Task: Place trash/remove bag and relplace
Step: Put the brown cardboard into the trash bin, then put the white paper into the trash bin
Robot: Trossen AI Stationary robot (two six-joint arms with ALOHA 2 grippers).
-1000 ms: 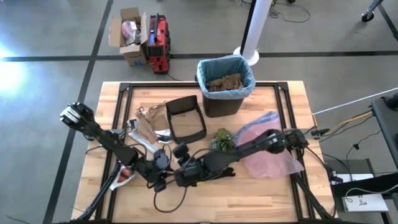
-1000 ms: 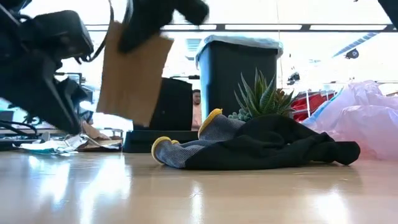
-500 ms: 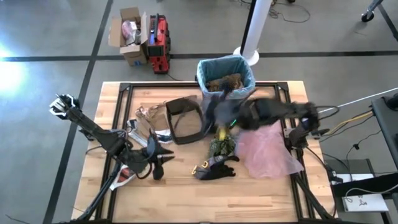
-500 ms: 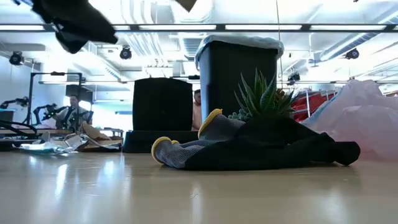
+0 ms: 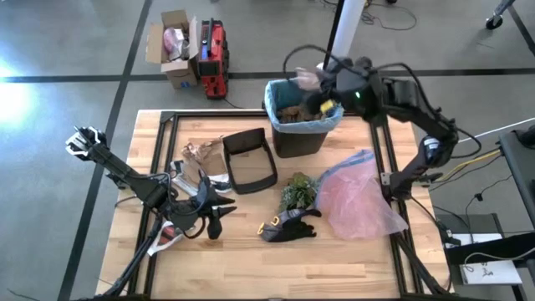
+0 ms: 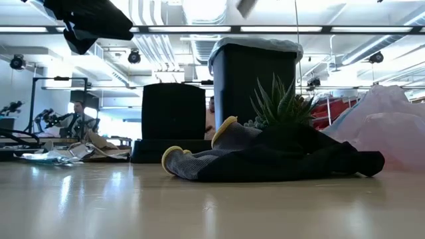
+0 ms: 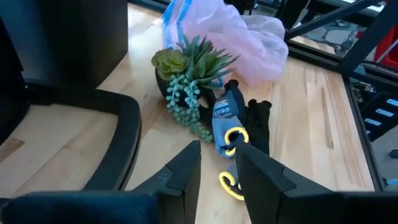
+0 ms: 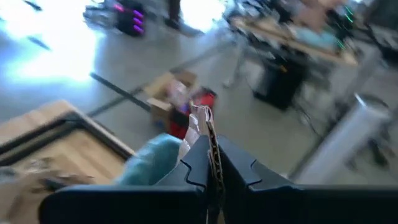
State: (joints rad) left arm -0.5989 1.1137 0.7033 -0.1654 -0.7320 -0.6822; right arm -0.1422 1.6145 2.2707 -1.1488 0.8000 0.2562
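One black bin (image 5: 301, 138), teal bag (image 5: 276, 109) inside, holds brown trash (image 5: 299, 111); right hand (image 8: 211, 163) clenches cardboard (image 8: 202, 127)

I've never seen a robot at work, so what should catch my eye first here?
The right claw, raised over the teal-lined bin at the table's far edge, pinches a piece of brown cardboard. Mid-table lie a pair of black-and-yellow gloves, a leafy plant and a pink bag.

Bright, even daylight; glare whitens the floor (image 5: 17, 92) at the high view's left edge. The right wrist view's background is motion-blurred.
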